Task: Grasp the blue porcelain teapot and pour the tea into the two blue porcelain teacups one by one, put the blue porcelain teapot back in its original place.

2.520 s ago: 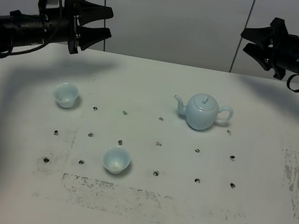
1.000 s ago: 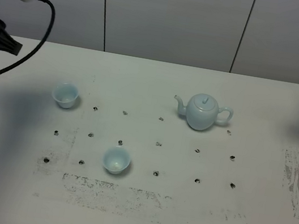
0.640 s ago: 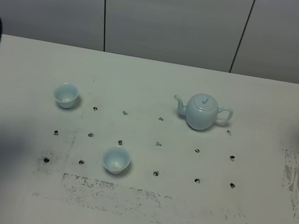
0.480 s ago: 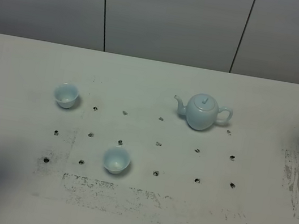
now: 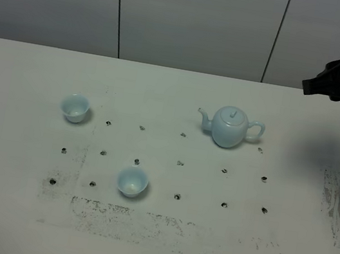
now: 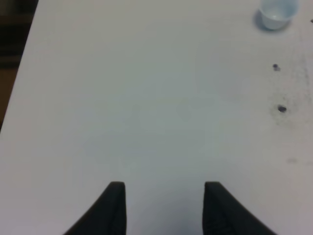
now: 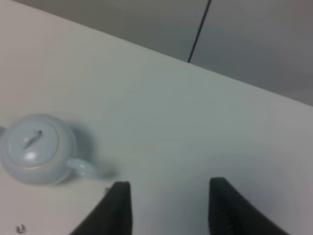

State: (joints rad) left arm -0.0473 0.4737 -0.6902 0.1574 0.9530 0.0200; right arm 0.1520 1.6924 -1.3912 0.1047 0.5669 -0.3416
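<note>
The blue porcelain teapot (image 5: 229, 127) stands upright on the white table, right of centre, with its lid on, spout to the left and handle to the right. It also shows in the right wrist view (image 7: 36, 149). One blue teacup (image 5: 75, 107) stands at the left, and the other teacup (image 5: 132, 181) stands nearer the front. Both are upright. My right gripper (image 5: 314, 83) hovers at the far right, behind the teapot and apart from it. It is open and empty (image 7: 168, 186). My left gripper (image 6: 165, 188) is open and empty over bare table. One cup (image 6: 276, 12) lies far ahead of it.
Rows of small dark holes (image 5: 180, 163) dot the table. There are scuffed grey patches along the front (image 5: 141, 220) and at the right (image 5: 339, 207). The table's left edge (image 6: 22, 63) drops to a dark floor. A panelled grey wall (image 5: 194, 20) runs behind the table.
Both arms pulled away from above the table to the sides. The left arm has left the exterior view. The right arm is still partly in view at the top right. Teapot and cups have not moved.
</note>
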